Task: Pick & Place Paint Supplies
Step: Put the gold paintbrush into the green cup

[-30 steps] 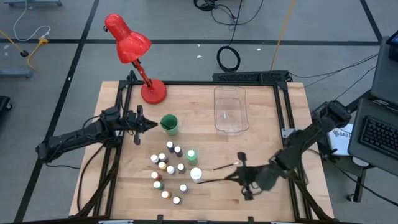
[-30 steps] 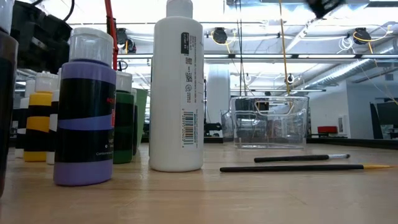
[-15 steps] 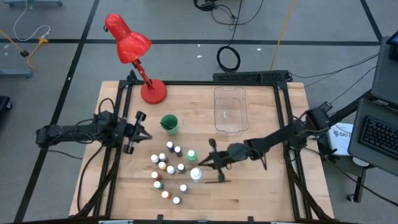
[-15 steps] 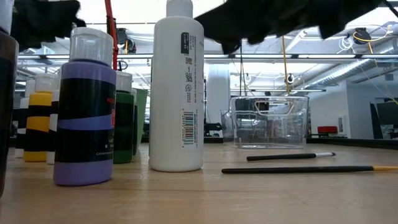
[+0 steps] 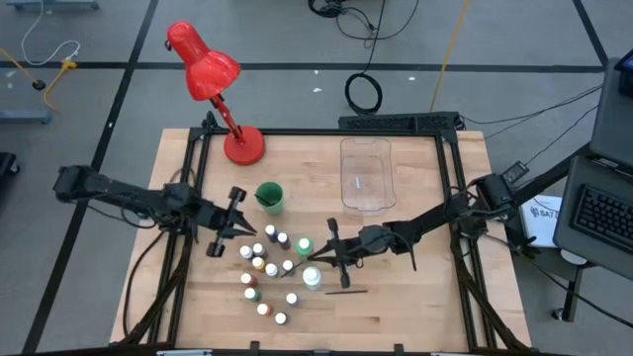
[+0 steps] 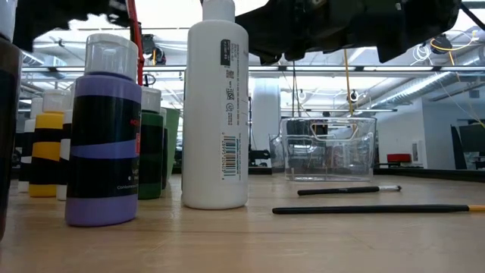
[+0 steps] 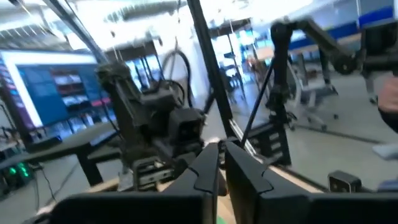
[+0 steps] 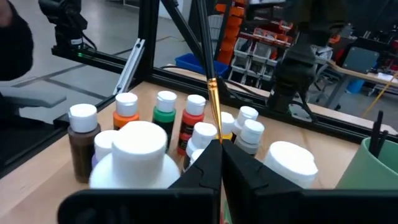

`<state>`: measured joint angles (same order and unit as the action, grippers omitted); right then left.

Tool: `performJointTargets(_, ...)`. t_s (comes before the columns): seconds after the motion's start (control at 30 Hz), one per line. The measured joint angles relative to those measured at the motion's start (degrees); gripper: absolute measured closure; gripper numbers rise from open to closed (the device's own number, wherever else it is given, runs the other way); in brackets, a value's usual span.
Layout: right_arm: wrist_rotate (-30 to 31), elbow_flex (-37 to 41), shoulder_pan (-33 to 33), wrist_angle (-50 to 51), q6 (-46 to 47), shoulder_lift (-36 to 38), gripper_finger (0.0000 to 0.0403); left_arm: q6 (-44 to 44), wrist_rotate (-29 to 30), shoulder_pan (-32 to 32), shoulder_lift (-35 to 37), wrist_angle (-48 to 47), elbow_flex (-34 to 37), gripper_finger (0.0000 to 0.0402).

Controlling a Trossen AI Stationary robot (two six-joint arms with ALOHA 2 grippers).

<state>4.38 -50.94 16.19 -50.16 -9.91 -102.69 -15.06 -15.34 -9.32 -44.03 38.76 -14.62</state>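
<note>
A thin brush (image 8: 209, 74) is clenched in the right tool (image 5: 329, 253), its shaft rising from the closed fingers above the small bottles (image 5: 265, 267). That tool hovers beside the white bottle (image 5: 312, 278) and green bottle (image 5: 305, 246). Two more brushes (image 6: 364, 200) lie on the bench (image 5: 415, 307). The left tool (image 5: 229, 220), nearly clenched and holding nothing, hangs near the cup (image 5: 269, 198), which holds a brush. The bin (image 5: 366, 174) stands apart.

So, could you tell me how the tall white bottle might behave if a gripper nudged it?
The white bottle stands tall on a narrow base, so a high push would probably tip it. Its smooth round body would likely roll once down, possibly into the paintbrushes lying beside it.
</note>
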Motion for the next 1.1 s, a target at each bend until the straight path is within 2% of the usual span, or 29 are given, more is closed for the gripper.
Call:
performJointTargets(0.1, 0.2, 0.0, -0.1, -0.4, -0.6, 0.0, 0.0403, -0.9, -2.5, -1.6, -7.3, -1.6, -4.5, 0.0333)
performJointTargets(0.23, 0.2, 0.0, -0.1, -0.4, -1.7, 0.0, 0.0403, -4.0, -5.2, -3.4, -14.4, -1.5, -9.9, 0.0264)
performJointTargets(0.43, 0.2, -0.1, -0.1, -0.1, -3.1, 0.0, 0.0403, -8.7, -5.2, -5.0, -20.6, -1.3, -15.2, 0.0162)
performJointTargets(0.6, 2.4, -0.1, -0.2, 0.4, -4.0, 0.0, 0.0403, -8.8, -7.0, -5.9, -25.4, -1.2, -18.1, 0.0112)
performJointTargets(0.83, 6.5, -0.1, -0.4, 3.0, -4.3, 0.0, 0.0403, -7.7, -9.3, -7.6, -30.2, -1.0, -22.3, 0.0106)
performJointTargets(1.1, 6.3, -0.1, -0.4, 2.9, -3.0, 0.0, 0.0403, -4.3, -16.2, -7.8, -30.5, 0.5, -23.2, 0.0164)
